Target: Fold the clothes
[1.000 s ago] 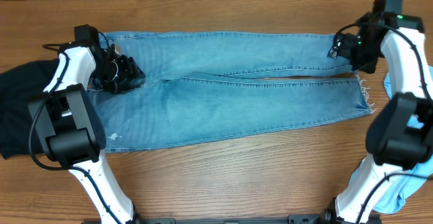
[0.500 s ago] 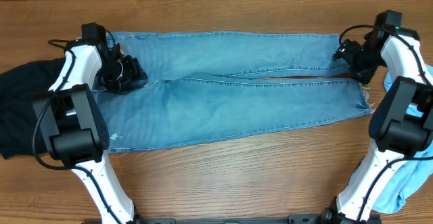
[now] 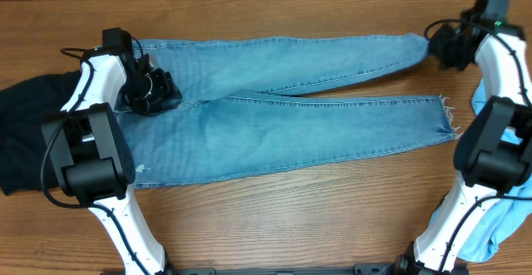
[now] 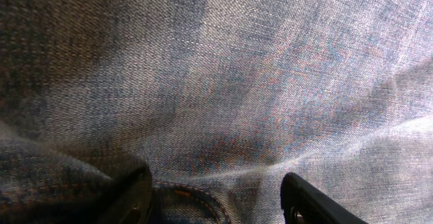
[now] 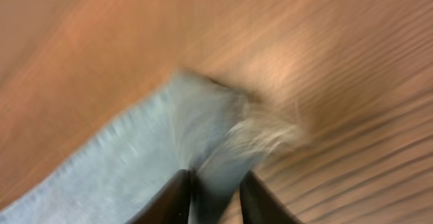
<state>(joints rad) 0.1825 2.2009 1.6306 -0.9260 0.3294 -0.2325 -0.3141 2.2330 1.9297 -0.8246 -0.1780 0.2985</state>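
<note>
A pair of blue jeans (image 3: 283, 125) lies flat across the wooden table (image 3: 291, 217), waist to the left and legs to the right. My left gripper (image 3: 154, 90) rests on the waist area. In the left wrist view it (image 4: 216, 183) stands open, its fingers wide apart with denim (image 4: 223, 82) and a stitched seam lying between them. My right gripper (image 3: 436, 46) is at the far right, letting go of the hem (image 3: 414, 44) of the far leg. The right wrist view shows its fingers (image 5: 215, 176) parted at the frayed hem (image 5: 216, 122) above the wood.
A dark garment (image 3: 21, 134) lies at the left edge beside my left arm. Light blue cloth (image 3: 499, 217) hangs at the right edge near the right arm's base. The near leg's frayed hem (image 3: 445, 117) lies flat.
My right gripper has carried the far leg's hem toward the far right corner, swinging that leg away from the near one. The left gripper has stayed put.
</note>
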